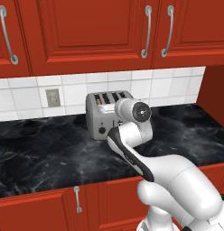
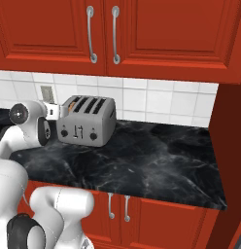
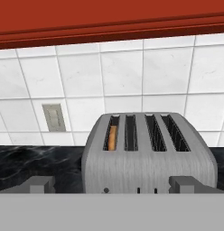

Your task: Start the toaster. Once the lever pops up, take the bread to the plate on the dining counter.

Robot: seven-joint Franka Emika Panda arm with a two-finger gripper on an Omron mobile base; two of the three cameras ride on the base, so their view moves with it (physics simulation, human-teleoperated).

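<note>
**Open gripper waits in front of the toaster**

The toaster point(image 3: 147, 151) is a grey metal box w/ four slots on top. It sits on the black marble counter point(image 1: 37, 149), back near the white tile wall point(image 3: 145, 72). Red cabinets point(image 1: 86, 31) hang above it, w/ silver handles. More red cabinet doors are under the counter.

The bread point(image 3: 112, 137) is in the toaster. It stands in the slot at the left end in the hand view. Just a thin tan-orange edge shows down in the slot. In the left base view a small orange bit shows in the same end slot point(image 1: 99, 102).

The gripper point(image 3: 112, 184) is in front of the toaster, a bit higher than its front face, & looks down over the slots. Its two finger tips point(image 3: 40, 184) are far apart, one at each side of the toaster front. Nothing is between them. They aren't touching the toaster as far as I can tell.

In the right base view the toaster front point(image 2: 81, 132) shows two black knobs & two thin sliders btw them. The white arm point(image 2: 30, 121) is just left of it there.

A grey wall socket point(image 3: 54, 117) sits on the tiles, left of the toaster.
</note>
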